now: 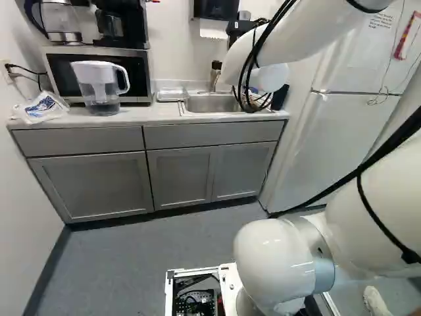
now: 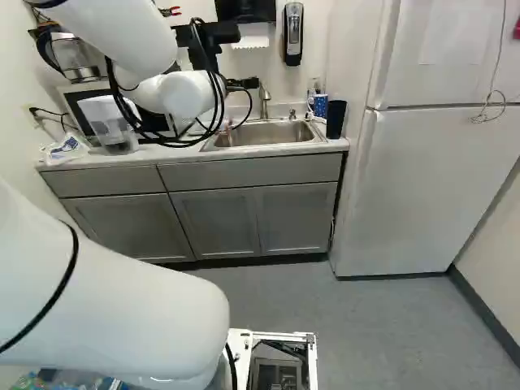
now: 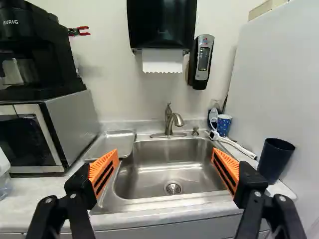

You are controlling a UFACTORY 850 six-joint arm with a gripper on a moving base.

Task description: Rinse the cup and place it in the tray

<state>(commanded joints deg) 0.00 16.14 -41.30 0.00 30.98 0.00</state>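
The gripper [image 2: 244,84] faces the sink [image 3: 169,164], its jaws spread wide apart, with the basin ahead between them. The blue spotted cup [image 3: 224,124] stands on the worktop [image 3: 30,199] near the sink's far corner, beside a white brush [image 3: 234,143]. A dark tumbler [image 3: 275,159] stands nearer, by the fridge [image 2: 431,187]. The metal tray [image 3: 112,144] lies between the microwave [image 3: 70,127] and the sink
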